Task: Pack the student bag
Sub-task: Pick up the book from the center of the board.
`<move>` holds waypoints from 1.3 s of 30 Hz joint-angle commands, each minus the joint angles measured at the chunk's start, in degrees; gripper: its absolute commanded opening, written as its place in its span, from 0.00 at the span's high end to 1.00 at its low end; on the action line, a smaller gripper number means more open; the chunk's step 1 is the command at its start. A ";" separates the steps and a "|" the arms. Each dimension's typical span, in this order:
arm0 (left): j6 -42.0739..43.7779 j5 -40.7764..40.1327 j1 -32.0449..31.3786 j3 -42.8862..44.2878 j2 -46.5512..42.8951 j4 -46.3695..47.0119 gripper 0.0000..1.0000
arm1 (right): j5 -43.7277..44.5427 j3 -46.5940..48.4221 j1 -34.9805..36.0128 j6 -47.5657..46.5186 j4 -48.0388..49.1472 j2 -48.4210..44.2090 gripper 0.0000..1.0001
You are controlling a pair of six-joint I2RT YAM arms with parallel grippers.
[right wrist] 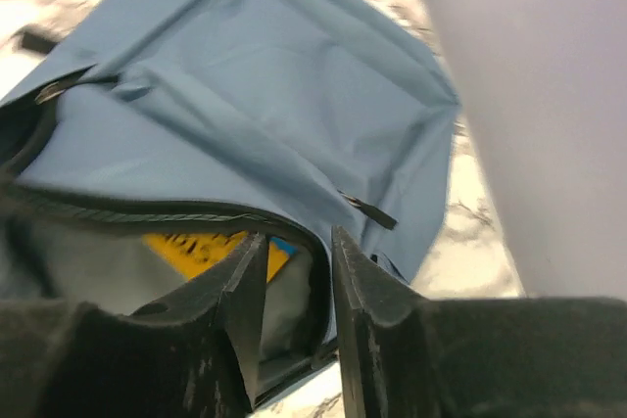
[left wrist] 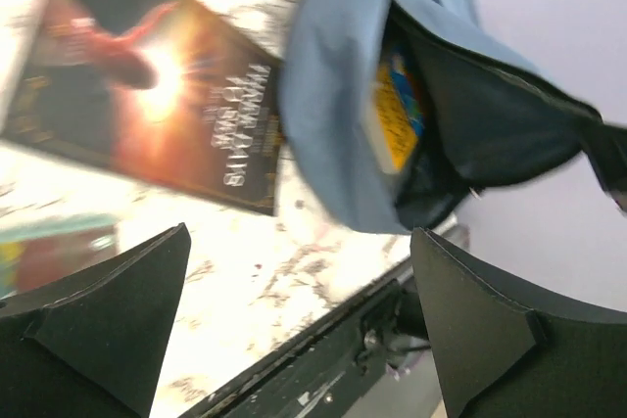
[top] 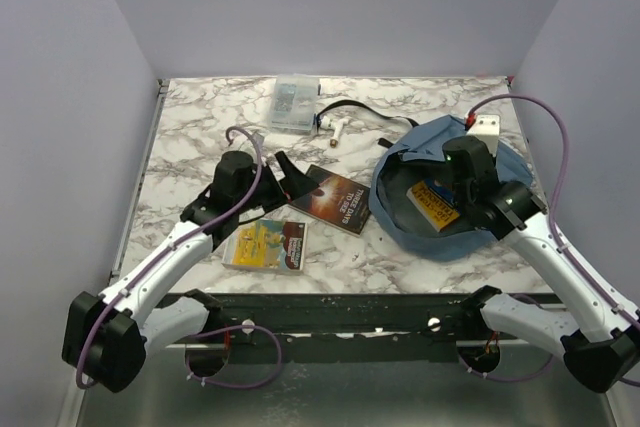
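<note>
- Dusty-blue fabric marks the student bag (top: 392,205) (left wrist: 328,95) (right wrist: 294,95), which lies flat on the right half of the marble tabletop (top: 200,127) in front of the right arm, with its zip open and its mouth gaping.
- A yellow book (top: 436,205) (left wrist: 392,124) (right wrist: 201,245) lies inside the bag and shows through the opening.
- The right gripper (right wrist: 297,240) hangs over the bag's open mouth. Its jaws stand slightly apart with a narrow gap between them. The zip edge runs right up to that gap, but whether the jaws touch it cannot be told.
- The left gripper (left wrist: 301,232) hovers above the tabletop left of the bag, its jaws spread wide with nothing between them.
- A dark book (top: 332,199) (left wrist: 157,95) with an orange glow on its cover lies just left of the bag, one edge touching or almost touching the fabric.
- A colourful book (top: 267,245) lies further left of the bag, just beyond the dark one and nearer the arm bases.
- A clear plastic box (top: 293,104) sits well apart from the bag, towards the far left.
- A black strap (top: 358,107) loops from the bag's far side toward that box.
</note>
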 commanded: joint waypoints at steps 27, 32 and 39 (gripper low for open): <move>-6.81 -18.77 10.77 -18.91 -8.52 -22.06 0.30 | -74.68 5.75 15.95 14.53 45.91 45.72 0.43; -7.67 -19.24 10.77 -20.80 -10.85 -22.71 0.32 | -73.03 6.69 15.91 12.69 44.43 49.70 0.40; -8.28 -20.26 10.85 -21.39 -13.09 -24.25 0.32 | -70.66 5.85 15.82 15.61 41.98 51.36 0.33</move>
